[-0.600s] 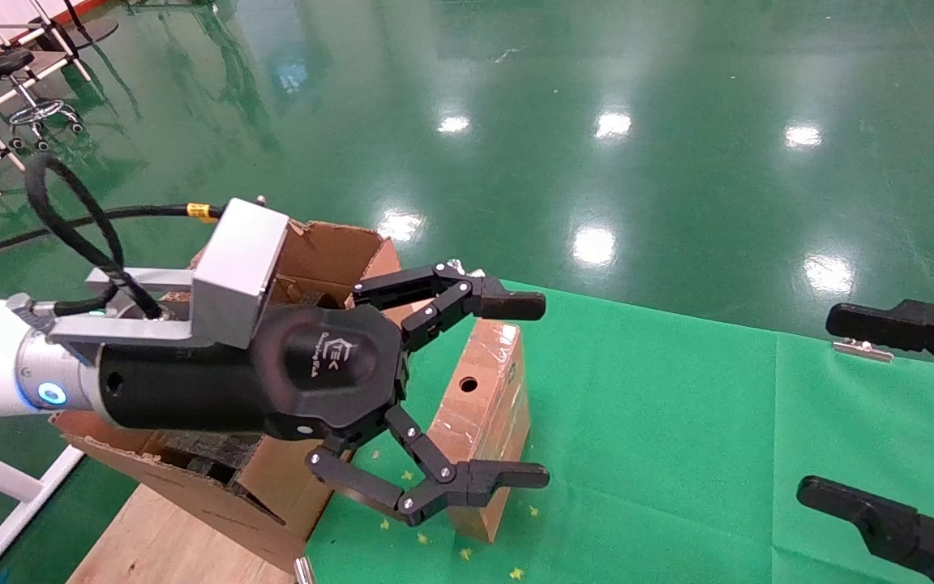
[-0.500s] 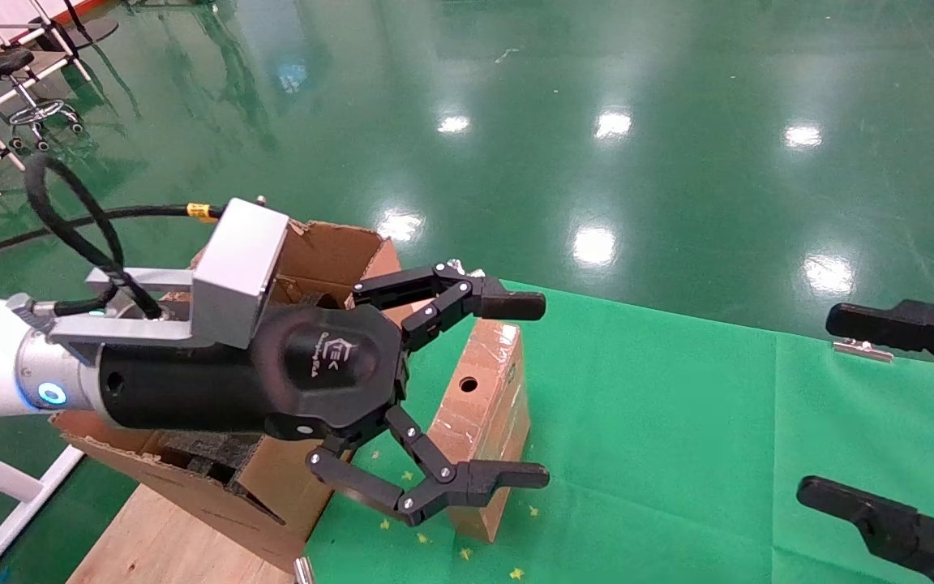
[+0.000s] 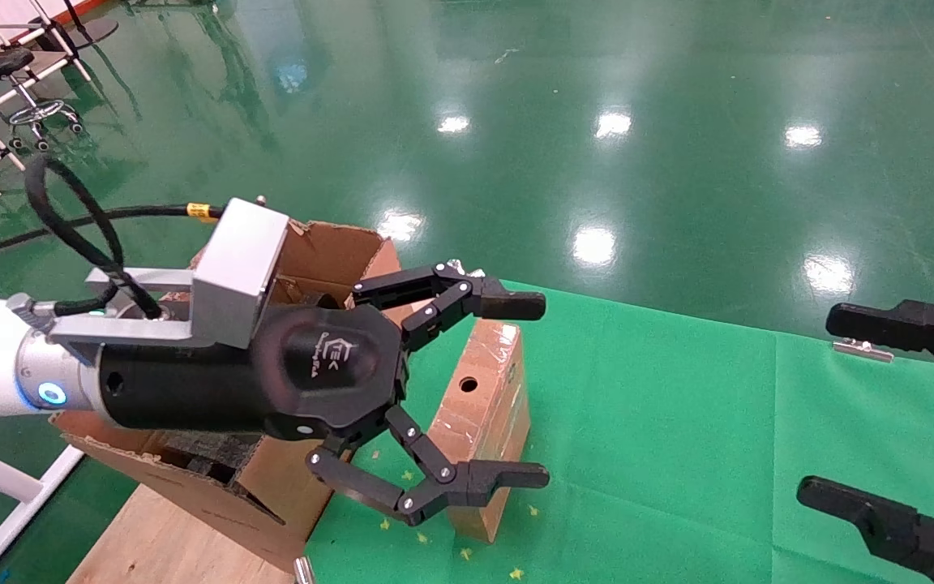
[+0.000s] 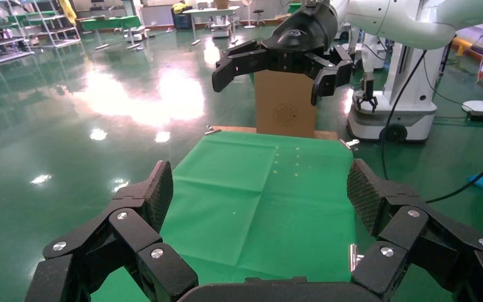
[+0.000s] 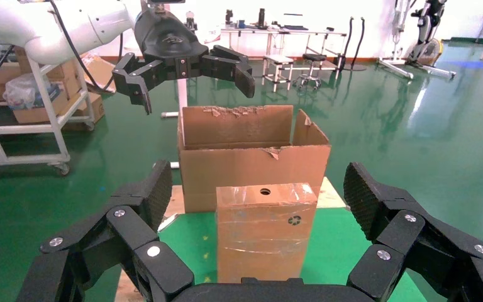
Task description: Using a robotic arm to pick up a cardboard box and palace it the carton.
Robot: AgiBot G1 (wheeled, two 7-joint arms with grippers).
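While hovering above the cardboard box (image 3: 483,414), the left end effector (image 3: 467,389) is lining up for the pick.
Its fingers are spreading wide, holding nothing and touching nothing; the box is standing on the green worktop (image 3: 678,454) just beside the carton (image 3: 329,251). Next it likely needs lowering and closing. The right end effector (image 3: 880,414) is idling open, well apart.

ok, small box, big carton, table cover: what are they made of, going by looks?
Cardboard box: brown cardboard under glossy clear tape, going by the wrinkled sheen.
Carton: plain matte corrugated cardboard, with ragged torn flap edges.
Table cover: looks like matte green cloth, with faint fold lines; the exact fabric is unclear.
Left claw hangs open above the box.
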